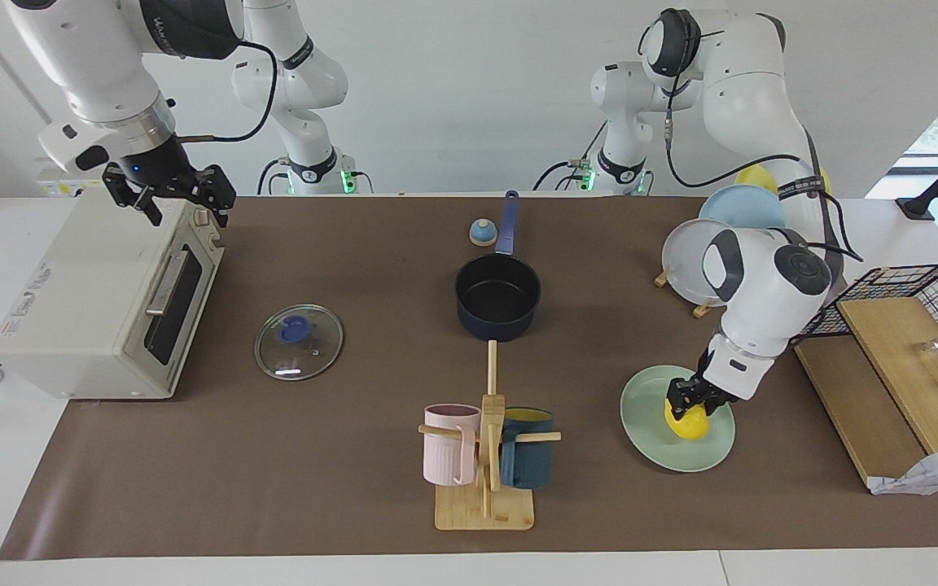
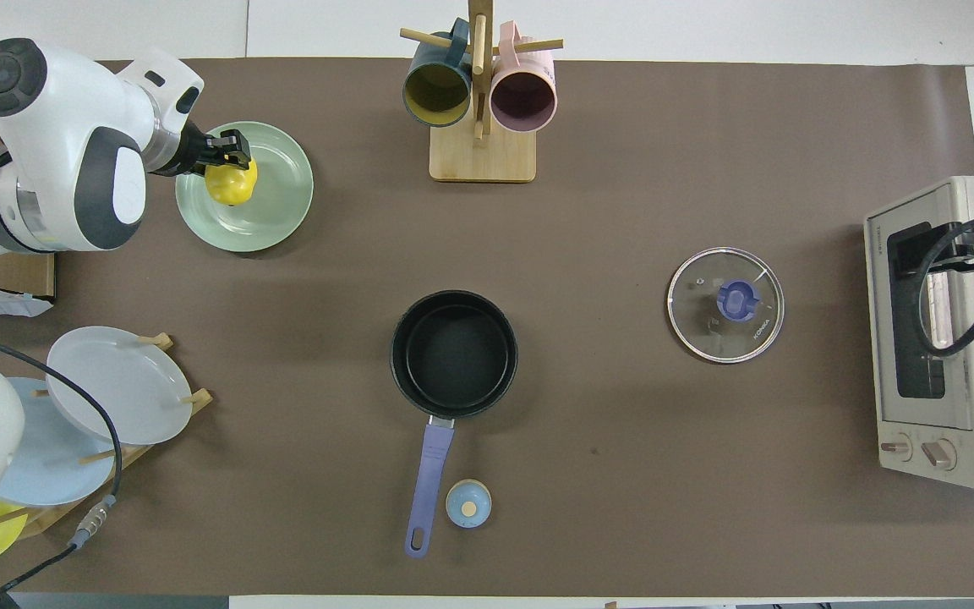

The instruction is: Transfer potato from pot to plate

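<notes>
- Facing view: the left gripper (image 1: 693,400) grips the potato (image 1: 685,423) from above, low over the plate (image 1: 650,435); the potato seems to rest on it, though contact is hard to confirm. The pot (image 1: 497,296), nearer the robots than the plate, is empty. The right gripper (image 1: 166,189) waits above the toaster oven (image 1: 103,293), fingers spread.
- Overhead view: the potato (image 2: 230,181) sits inside the plate (image 2: 276,211). Best to part the fingers gently, then lift straight up, so it doesn't roll.
</notes>
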`<state>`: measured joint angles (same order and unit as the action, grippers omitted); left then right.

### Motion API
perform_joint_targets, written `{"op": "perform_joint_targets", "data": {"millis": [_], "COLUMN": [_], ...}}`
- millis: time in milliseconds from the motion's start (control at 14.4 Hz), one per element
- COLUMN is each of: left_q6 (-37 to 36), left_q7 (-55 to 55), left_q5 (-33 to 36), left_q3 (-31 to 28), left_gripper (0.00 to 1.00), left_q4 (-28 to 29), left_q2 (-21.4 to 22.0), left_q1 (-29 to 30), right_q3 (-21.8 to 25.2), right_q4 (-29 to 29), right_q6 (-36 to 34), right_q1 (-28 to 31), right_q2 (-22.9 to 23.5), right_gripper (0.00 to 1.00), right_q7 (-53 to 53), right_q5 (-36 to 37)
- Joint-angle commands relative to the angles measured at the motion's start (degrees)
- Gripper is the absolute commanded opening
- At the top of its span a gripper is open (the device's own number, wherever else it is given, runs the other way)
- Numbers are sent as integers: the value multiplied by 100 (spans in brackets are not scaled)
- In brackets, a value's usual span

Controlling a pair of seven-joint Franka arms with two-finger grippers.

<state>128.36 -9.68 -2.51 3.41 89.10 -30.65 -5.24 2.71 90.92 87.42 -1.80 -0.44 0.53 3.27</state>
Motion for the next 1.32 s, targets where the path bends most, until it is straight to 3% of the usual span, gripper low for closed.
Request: {"op": "perform_joint_targets", "data": {"millis": [0,139,279,975,1254], "left_q6": [84,-126,-730,-3903,-4408], "left_q7": [89,63,62,115,203], "left_q5": [110,110,102,110,110], "left_q3": [10,1,10,-51,-34], "left_gripper": [14,100,100,100,100], "left_q4": [205,109,-85,-42,422], "left_q2": [85,94,373,2922,3398], "left_q1": [32,-20,41,252,226], "right_q3": [-113,-104,-104,-104,-104], "right_q4": [119,137,137,137,137], "right_q6": [83,56,56,65,56], "right_q1": [162,162,145,162,153], "right_q2": [-88,-97,-97,-97,-97], "right_gripper": [100,100,100,100,100], "right_q7": [-71,-79,-79,-79,-79], "right_q5": [-64,-64,-64,-64,-64]}}
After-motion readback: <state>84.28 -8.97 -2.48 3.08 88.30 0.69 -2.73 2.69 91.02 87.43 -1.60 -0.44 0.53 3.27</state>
